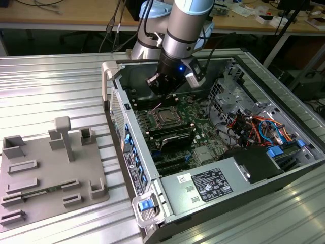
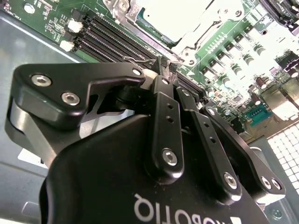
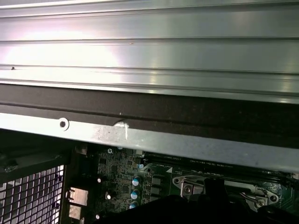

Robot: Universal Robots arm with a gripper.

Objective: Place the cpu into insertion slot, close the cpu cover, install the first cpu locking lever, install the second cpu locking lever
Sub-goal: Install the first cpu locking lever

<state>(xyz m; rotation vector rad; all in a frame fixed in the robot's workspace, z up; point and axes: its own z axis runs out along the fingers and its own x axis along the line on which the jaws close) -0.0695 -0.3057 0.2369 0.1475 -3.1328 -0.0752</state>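
Note:
Inside the open computer case, the insertion slot [image 1: 165, 116] sits on the green motherboard [image 1: 200, 109]. The cpu [image 2: 180, 18] lies in it, silvery top up, with the cpu cover [image 2: 189, 46] framing it flat. My gripper [image 1: 161, 95] hangs just above the socket's far edge in the exterior view. In the second wrist view the gripper [image 2: 160, 66] is shut, its fingertips together. A thin wire locking lever [image 2: 140, 59] runs beside the socket and ends at the fingertips. The tips do not pinch it; whether they press on it cannot be told.
Long black memory slots [image 2: 105, 35] run beside the socket. The case wall [image 3: 149, 135] and ribbed metal table [image 1: 51, 86] lie beyond it. A grey fixture plate [image 1: 45, 168] rests on the table at the exterior view's left. Cables and drive bays [image 1: 254, 127] fill the case's right side.

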